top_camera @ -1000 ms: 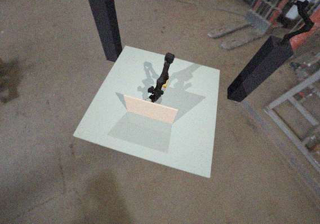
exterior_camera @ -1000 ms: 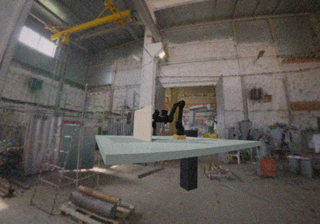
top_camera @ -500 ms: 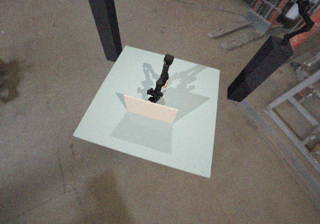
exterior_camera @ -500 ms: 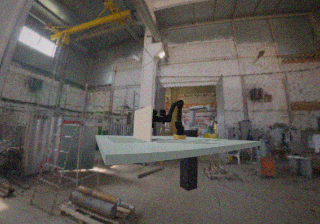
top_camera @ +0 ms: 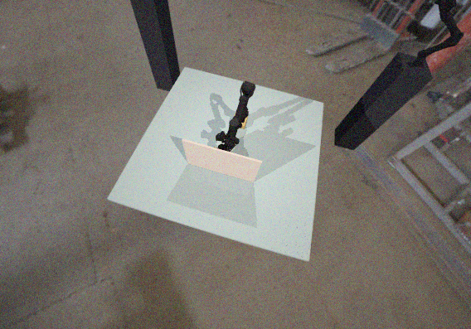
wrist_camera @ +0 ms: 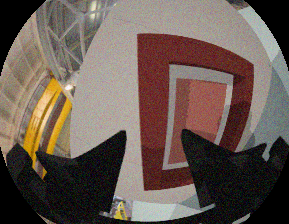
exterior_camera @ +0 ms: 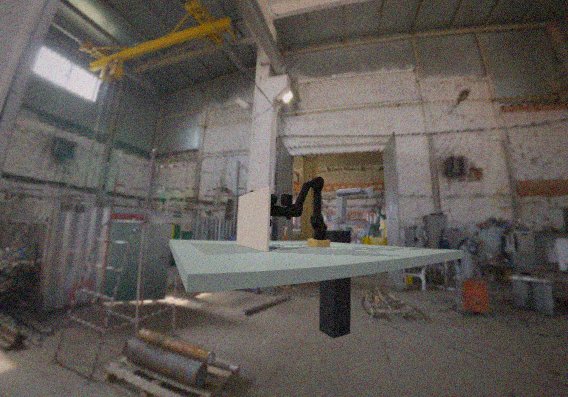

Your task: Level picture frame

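Note:
The picture frame (wrist_camera: 195,52) is dark red with a grey inner border and a pink picture. It is against the upright pale panel (top_camera: 224,161) (exterior_camera: 254,221) (wrist_camera: 107,95). In the wrist view its top edge slopes down to the right and its left edge is nearly upright. That view is oblique and distorted, so I cannot tell the true tilt. The screw and notched strip are hidden. My gripper (top_camera: 225,146) (wrist_camera: 154,134) is partly open and empty, close to the panel. Its fingertips appear over the frame's left side, one left of it, one over the picture; contact cannot be told.
The panel stands on the pale green table (top_camera: 141,179) (exterior_camera: 225,271), with the arm behind it on an orange base block (top_camera: 244,123) (exterior_camera: 318,243). Dark pillars (top_camera: 155,38) (top_camera: 381,96) stand beyond the table's edges. Shadows of the arm and panel fall on the table.

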Motion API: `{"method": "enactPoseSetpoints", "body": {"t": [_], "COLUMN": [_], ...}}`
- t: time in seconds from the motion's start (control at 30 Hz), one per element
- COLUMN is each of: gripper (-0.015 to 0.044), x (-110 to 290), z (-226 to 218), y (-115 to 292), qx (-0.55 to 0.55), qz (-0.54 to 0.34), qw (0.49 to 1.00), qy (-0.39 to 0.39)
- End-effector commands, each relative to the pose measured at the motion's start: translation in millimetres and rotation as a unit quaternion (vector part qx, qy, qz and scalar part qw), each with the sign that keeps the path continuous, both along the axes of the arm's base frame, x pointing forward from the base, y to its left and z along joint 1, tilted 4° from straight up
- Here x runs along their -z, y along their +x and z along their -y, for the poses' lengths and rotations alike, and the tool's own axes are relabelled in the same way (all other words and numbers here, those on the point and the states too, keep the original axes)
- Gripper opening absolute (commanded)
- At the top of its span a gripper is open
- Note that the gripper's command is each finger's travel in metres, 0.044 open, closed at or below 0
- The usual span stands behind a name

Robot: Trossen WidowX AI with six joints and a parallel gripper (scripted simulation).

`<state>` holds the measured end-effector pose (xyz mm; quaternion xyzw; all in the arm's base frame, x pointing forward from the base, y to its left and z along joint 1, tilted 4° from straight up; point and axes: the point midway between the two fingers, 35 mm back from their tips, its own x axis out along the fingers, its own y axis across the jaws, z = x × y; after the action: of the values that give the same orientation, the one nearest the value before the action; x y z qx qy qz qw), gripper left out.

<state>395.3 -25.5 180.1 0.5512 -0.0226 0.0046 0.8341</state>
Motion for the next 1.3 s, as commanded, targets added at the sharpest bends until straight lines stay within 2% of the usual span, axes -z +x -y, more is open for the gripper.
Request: {"method": "enactPoseSetpoints", "body": {"t": [0.0, 0.9, 1.13, 1.27], "gripper": [0.0260, 0.0260, 0.0076, 0.0050], "x": [-0.9, -1.2, -1.2, -1.2], "z": [0.4, 0.7, 0.7, 0.7], "y": [1.3, 1.5, 1.5, 1.5], "qx": [0.001, 0.001, 0.001, 0.001], "qz": [0.002, 0.002, 0.002, 0.002], "qw": [1.000, 1.000, 1.000, 1.000], "qy": [0.001, 0.001, 0.001, 0.001]}}
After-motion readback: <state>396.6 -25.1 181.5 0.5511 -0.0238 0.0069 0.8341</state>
